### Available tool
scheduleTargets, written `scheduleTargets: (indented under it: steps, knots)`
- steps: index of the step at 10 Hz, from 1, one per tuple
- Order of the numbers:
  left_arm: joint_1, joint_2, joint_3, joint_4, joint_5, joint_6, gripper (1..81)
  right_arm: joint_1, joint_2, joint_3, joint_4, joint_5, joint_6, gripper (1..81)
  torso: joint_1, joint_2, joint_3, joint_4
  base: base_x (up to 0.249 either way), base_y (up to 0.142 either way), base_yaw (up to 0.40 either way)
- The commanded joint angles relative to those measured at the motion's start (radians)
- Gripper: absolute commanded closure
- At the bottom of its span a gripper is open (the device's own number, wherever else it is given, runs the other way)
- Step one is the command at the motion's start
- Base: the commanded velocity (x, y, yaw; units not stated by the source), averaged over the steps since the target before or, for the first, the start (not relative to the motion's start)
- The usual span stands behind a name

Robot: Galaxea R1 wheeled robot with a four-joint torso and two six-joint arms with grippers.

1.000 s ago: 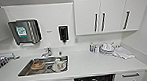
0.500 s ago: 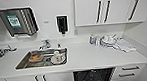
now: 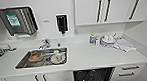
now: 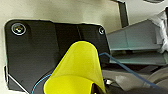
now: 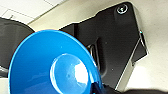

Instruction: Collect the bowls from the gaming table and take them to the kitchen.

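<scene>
- Facing the kitchen counter now, I've got white worktop across my head view with cabinets above it.
- Far left on the wall: a paper dispenser. Next along, a dark soap dispenser hangs above the tap.
- Below them, the steel sink is left of centre, with dishes already lying in it.
- Further right, a bare stretch of worktop, then a stack of plates and some cloths near the back corner.
- Under the counter, right of the sink, I see an open dark bay that looks like a dishwasher.
- Left wrist camera: the yellow bowl looms large and close, seen edge-on and tilted. I judge my left gripper is carrying it, but I cannot tell how the jaws stand; the fingers are lost to me.
- Right wrist camera: the blue bowl sits just as close, its hollow turned to the lens. Same story, probably carried, jaws I cannot tell.
- What matters: both bowls ride at my wrists, and the sink lies ahead and to the left, so my left arm looks the nearer one to it, my right nearer the bare worktop.
</scene>
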Motion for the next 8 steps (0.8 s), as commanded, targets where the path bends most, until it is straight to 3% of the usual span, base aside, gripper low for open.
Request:
scheduleTargets:
  steps: [1,4,6,7,8]
  knots:
    - [-0.149,-0.169,0.205,-0.004,0.074,0.0,81.1,0.012,-0.038,0.034,-0.027,-0.045,-0.004,81.1,0.0,0.0,-0.061,0.0,0.0,0.0,0.0]
    - [-0.256,-0.251,0.31,-0.018,0.139,-0.002,81.1,0.01,-0.044,0.045,-0.035,-0.044,-0.002,81.1,0.0,0.0,-0.131,0.0,0.0,0.0,0.0]
    - [-0.35,-0.298,0.383,-0.039,0.215,-0.002,81.1,0.012,-0.044,0.047,-0.04,-0.044,-0.002,81.1,0.001,0.001,-0.185,0.0,0.0,0.0,0.0]
    - [-0.406,-0.323,0.423,-0.044,0.241,-0.002,81.1,0.012,-0.045,0.047,-0.04,-0.044,-0.004,81.1,0.001,0.001,-0.145,0.0,0.0,0.0,0.0]
    - [-0.471,-0.355,0.474,-0.062,0.28,-0.002,81.1,0.013,-0.047,0.048,-0.043,-0.044,-0.002,81.1,0.001,0.001,-0.171,0.0,0.0,0.0,0.0]
